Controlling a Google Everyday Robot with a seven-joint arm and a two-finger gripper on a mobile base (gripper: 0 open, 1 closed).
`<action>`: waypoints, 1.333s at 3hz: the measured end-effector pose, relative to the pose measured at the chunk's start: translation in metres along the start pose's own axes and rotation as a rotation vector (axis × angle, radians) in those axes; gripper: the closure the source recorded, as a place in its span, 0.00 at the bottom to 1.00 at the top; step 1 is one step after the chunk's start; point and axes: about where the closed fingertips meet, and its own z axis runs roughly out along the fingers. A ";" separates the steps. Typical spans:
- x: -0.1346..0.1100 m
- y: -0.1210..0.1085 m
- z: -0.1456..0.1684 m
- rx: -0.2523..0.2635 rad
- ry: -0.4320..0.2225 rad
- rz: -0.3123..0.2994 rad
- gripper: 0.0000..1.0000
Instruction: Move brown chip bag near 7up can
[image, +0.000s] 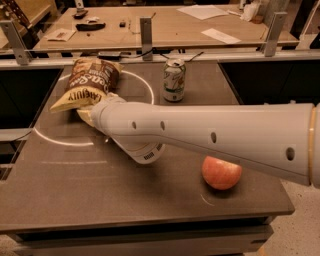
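The brown chip bag (91, 81) lies at the back left of the dark table (75, 190), its tan-yellow band toward the front. The 7up can (174, 79) stands upright to the right of the bag, with a gap of table between them. My gripper (88, 114) is at the end of the long white arm that reaches in from the right. It sits at the bag's lower front edge, and the arm's wrist hides most of it.
A red apple (221, 172) rests on the table at the front right, just below the arm. A white circle line (55, 142) is marked on the tabletop. A metal rail with posts (146, 31) and a wooden bench with papers (210, 22) stand behind.
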 end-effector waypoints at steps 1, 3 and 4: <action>0.004 0.005 0.001 -0.014 0.004 -0.012 0.64; -0.015 0.006 -0.018 -0.035 -0.046 -0.025 1.00; -0.025 0.001 -0.040 -0.010 -0.050 -0.065 1.00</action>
